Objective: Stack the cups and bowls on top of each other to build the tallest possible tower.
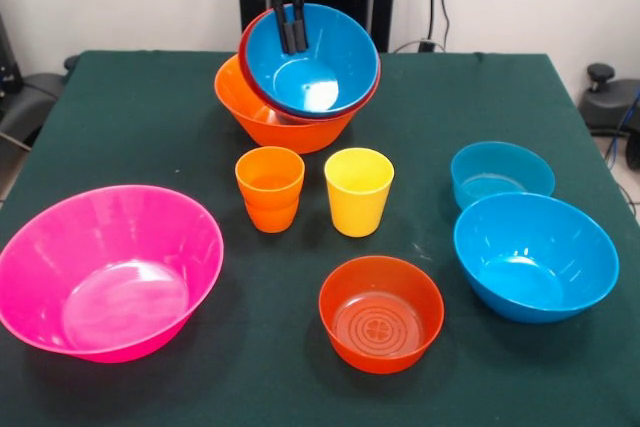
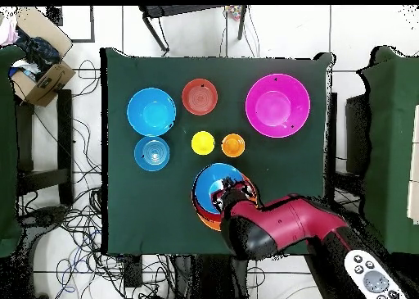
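A blue bowl (image 1: 320,62) nested in a red-orange bowl (image 1: 300,113) leans tilted in the big orange bowl (image 1: 270,122) at the table's far side; this is the tower. My gripper (image 1: 292,45) reaches down onto the blue bowl's far rim, its black fingers close together and inside the bowl. From overhead the gripper (image 2: 219,199) covers one edge of that blue bowl (image 2: 211,181). An orange cup (image 1: 270,187) and a yellow cup (image 1: 358,190) stand upright side by side in front of the tower.
Loose on the green table (image 1: 150,127) are a big pink bowl (image 1: 110,272) at the front left, a red-orange bowl (image 1: 380,312) front centre, a larger blue bowl (image 1: 535,255) and a small blue bowl (image 1: 500,175) on the right. A cardboard box (image 2: 41,79) sits off the table.
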